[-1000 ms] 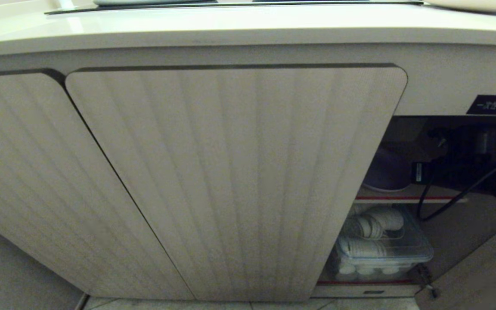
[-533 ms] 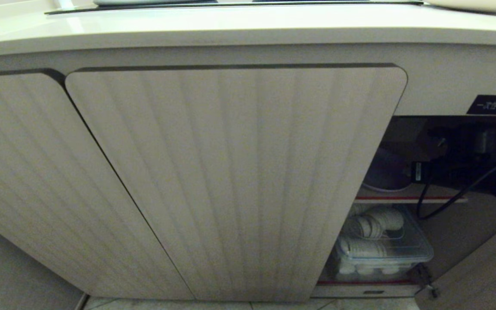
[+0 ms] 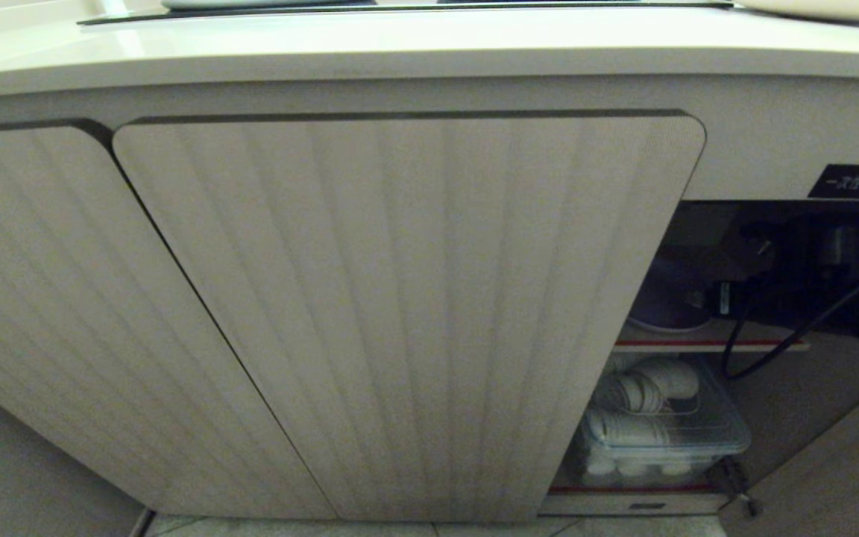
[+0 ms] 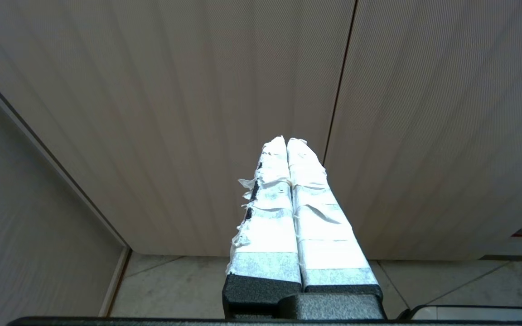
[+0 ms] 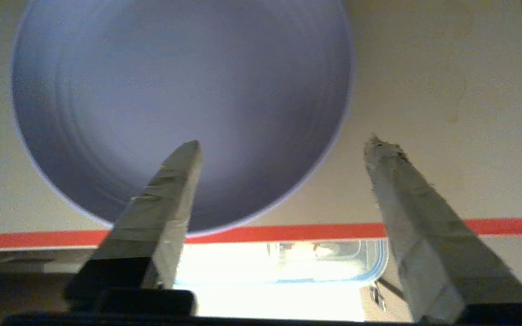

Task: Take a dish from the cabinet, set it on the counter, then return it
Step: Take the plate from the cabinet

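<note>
The lavender dish (image 5: 179, 90) lies flat on the inner shelf (image 5: 437, 113) of the cabinet (image 3: 400, 298), just behind the shelf's red edge strip (image 5: 288, 232). My right gripper (image 5: 283, 142) is open at the dish's near edge. One fingertip (image 5: 188, 154) hangs over the rim, the other stands clear beside it, and nothing is gripped. In the head view the dish (image 3: 664, 302) shows inside the open right compartment, with my dark right arm (image 3: 810, 291) reaching in. My left gripper (image 4: 287, 140) is shut and empty, parked before the closed doors. The counter (image 3: 429, 45) runs along the top.
A clear lidded box (image 3: 661, 432) of white cups sits on the compartment floor below the shelf. A black cable (image 3: 795, 343) hangs from my right arm. A black label (image 3: 856, 181) is above the opening. The swung-open door (image 3: 832, 477) stands at lower right.
The dish has not moved on the shelf, and my right hand beside it has shifted slightly. The head view itself has not moved.
</note>
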Motion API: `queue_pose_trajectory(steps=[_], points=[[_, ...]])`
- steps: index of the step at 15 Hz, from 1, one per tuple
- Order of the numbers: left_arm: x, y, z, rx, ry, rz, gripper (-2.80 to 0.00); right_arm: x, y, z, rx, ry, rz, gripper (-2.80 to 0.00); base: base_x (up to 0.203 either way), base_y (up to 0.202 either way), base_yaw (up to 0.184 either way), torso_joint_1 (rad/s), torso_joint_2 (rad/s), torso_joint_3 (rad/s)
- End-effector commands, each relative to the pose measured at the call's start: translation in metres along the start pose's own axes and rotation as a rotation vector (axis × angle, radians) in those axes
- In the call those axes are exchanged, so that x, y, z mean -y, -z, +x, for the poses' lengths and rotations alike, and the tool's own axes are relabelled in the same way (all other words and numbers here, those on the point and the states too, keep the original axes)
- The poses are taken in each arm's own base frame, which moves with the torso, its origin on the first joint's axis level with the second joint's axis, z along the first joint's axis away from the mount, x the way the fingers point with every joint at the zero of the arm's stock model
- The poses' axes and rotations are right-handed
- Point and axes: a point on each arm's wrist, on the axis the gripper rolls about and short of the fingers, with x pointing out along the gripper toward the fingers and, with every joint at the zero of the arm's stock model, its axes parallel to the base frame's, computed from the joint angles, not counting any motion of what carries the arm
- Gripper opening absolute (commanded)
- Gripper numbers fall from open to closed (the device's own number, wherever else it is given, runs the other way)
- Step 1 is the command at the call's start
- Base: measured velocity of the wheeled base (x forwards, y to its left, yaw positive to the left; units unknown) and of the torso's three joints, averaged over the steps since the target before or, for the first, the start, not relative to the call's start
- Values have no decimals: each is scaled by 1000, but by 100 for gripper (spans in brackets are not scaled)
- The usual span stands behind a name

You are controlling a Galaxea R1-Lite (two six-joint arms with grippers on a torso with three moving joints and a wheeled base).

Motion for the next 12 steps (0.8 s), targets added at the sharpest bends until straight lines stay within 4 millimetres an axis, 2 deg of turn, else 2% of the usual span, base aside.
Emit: queue_pose_trajectory(steps=[1, 12], points=[[0, 0, 0, 0, 0, 0, -280, 0, -2, -1, 1, 0, -1, 0, 0, 0, 0, 0, 0, 0], [0, 0, 0, 0, 0, 0, -280, 2, -4, 1, -29, -25, 9, 0, 0, 0, 0, 0, 0, 0]])
